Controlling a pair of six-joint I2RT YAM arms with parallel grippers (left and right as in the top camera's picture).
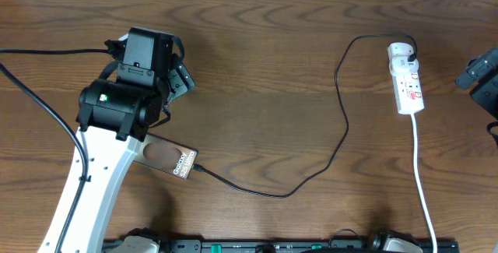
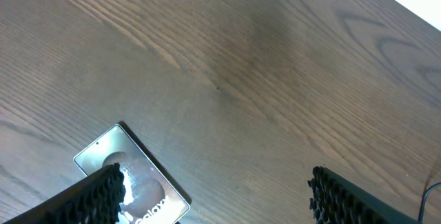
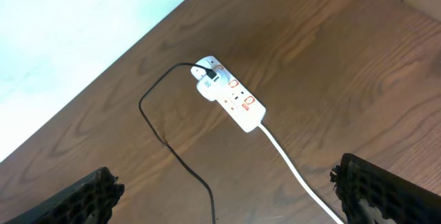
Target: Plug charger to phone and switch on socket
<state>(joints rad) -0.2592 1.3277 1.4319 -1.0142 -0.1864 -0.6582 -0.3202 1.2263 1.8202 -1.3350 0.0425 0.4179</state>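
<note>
You look to be past the first half of the job. In the overhead view the charger (image 1: 342, 128) runs as a thin black line from the rounded end of the socket (image 1: 408, 82), loops across the desk (image 1: 257, 35) and ends with its tip touching the short edge of the phone (image 1: 173, 159). It seems seated in the port, though the joint is too small there to be sure. The phone lies flat near the front edge on your left, partly under the left arm. The socket lies well apart from it on the right, its white cord (image 1: 424, 191) trailing toward the front.

What I judge is left for you is the switch. The right claw (image 3: 227, 182) stands wide and empty, above the desk, with the socket ahead of it and untouched. The left claw (image 2: 217, 189) is also wide and grips nothing; one of its fingers hangs over a corner of the phone.

The right wrist view gives you the socket's red switch markings and the cable entering its rounded end more plainly than the overhead does. The left wrist view shows the phone's glossy face and lettering close up, but cuts off the edge where the tip meets it. Only the overhead shows the whole cable run and both ends at once.
</note>
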